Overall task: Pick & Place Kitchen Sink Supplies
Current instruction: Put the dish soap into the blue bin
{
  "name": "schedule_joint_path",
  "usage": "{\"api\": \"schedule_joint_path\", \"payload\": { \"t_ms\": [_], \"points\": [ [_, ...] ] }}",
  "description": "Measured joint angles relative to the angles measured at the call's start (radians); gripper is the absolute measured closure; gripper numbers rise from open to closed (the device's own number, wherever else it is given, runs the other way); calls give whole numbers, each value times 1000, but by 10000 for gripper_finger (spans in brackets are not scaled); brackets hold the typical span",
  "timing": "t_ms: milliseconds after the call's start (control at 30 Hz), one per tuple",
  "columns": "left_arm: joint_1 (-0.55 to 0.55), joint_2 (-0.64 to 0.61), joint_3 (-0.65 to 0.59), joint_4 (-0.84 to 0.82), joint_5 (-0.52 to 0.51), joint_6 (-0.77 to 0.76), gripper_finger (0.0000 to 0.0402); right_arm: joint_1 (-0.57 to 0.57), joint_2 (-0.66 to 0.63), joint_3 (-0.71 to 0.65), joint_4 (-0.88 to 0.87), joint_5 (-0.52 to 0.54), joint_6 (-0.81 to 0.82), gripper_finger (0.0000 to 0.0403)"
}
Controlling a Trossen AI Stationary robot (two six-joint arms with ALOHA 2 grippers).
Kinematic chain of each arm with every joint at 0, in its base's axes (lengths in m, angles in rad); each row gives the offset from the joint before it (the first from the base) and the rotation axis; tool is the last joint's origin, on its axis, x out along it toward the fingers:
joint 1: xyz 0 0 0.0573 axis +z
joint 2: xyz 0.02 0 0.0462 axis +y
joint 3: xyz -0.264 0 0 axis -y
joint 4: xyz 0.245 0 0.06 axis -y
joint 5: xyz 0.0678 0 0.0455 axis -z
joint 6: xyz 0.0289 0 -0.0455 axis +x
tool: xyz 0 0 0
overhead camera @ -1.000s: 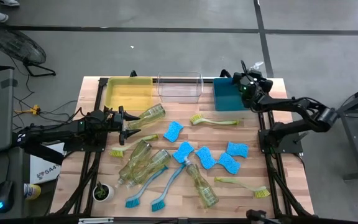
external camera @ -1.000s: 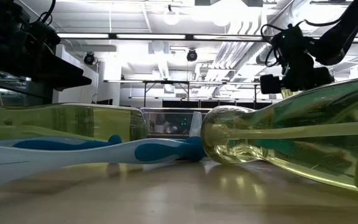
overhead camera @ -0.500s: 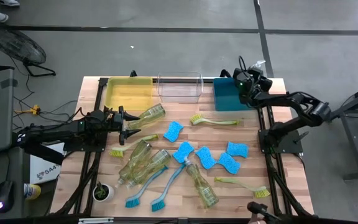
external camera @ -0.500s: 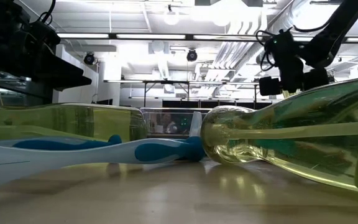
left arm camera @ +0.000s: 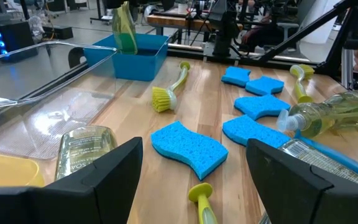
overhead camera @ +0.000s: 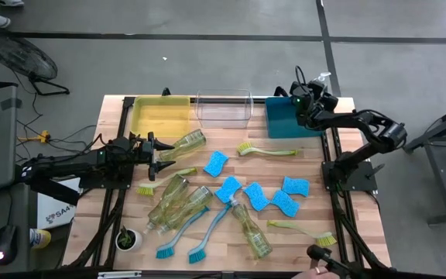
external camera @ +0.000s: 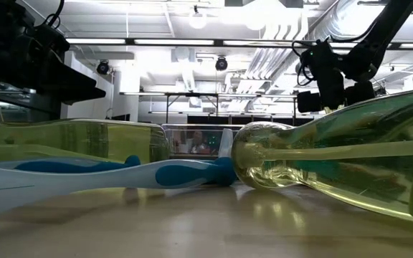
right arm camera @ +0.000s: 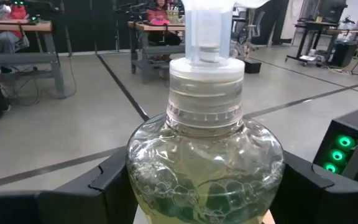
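From above, my right claw (overhead camera: pixel 307 103) has slid a little leftward at the upper right, gripping a soap bottle (overhead camera: pixel 313 91) over the teal bin (overhead camera: pixel 285 124). My left claw (overhead camera: pixel 159 153) waits open at centre left beside another bottle (overhead camera: pixel 186 142). Through my right wrist, the held bottle's neck fills the centre between my fingers (right arm camera: pixel 114 180).

Little can be read. The soap bottle (left arm camera: pixel 86 155) lying beside the clear bin (left arm camera: pixel 39 99) near the table's back edge carries a white printed label in the left wrist view, but its lines are too small to make out. The white box (overhead camera: pixel 56 209) off the table's left edge shows dark letters that seem to read "SA4".
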Motion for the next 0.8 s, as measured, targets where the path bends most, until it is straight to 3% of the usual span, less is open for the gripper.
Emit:
{"api": "schedule_joint_path", "payload": {
  "t_ms": [567,800],
  "points": [
    [0,0,0,0,0,0,122,-2,0,0,-4,-88,-58,83],
    [0,0,0,0,0,0,122,-2,0,0,-3,-39,-128,63]
  ]
}}
